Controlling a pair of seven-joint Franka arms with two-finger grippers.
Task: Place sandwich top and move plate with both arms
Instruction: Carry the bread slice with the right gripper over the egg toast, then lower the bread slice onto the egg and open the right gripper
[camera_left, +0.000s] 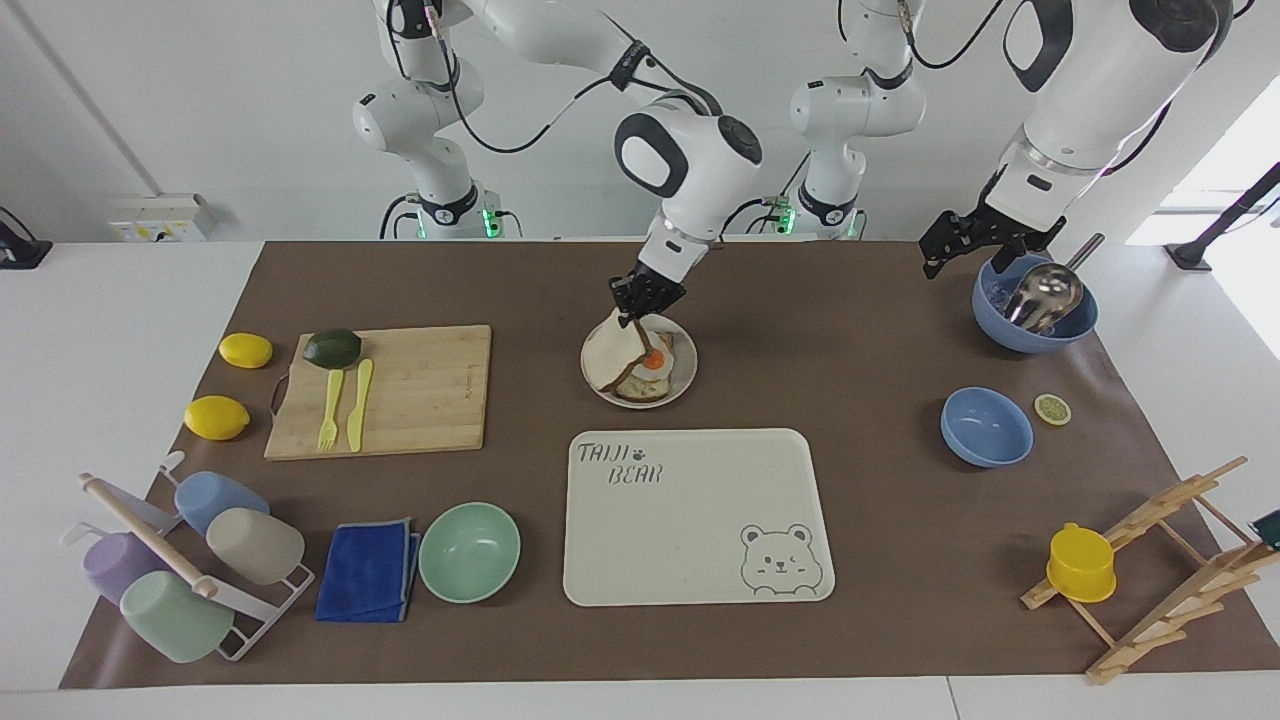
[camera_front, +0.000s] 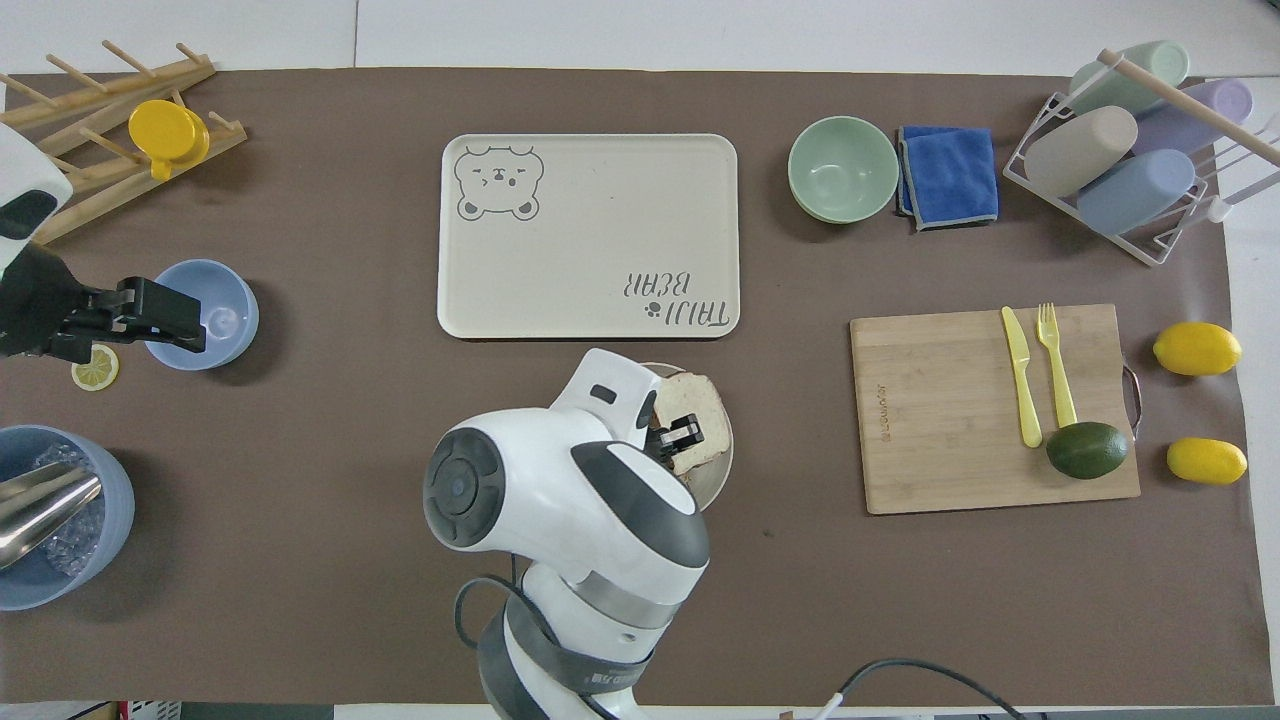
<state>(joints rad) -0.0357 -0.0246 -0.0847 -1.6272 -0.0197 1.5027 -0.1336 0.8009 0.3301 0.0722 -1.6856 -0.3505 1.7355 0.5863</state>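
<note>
The sandwich top (camera_left: 607, 352), a squarish slice of pale, soft-looking bread with a brown crust, is pinched at its upper edge by the right gripper (camera_left: 640, 303) and hangs tilted over the small round beige-grey plate (camera_left: 686, 375). Its free edge droops toward the right arm's end of the table, so it's offset from the glossy fried egg on toast (camera_left: 655, 362) lying flat underneath. Squaring it up is probably what matters next. The left gripper (camera_left: 975, 243) waits, parted, above the small, empty blue bowl.
</note>
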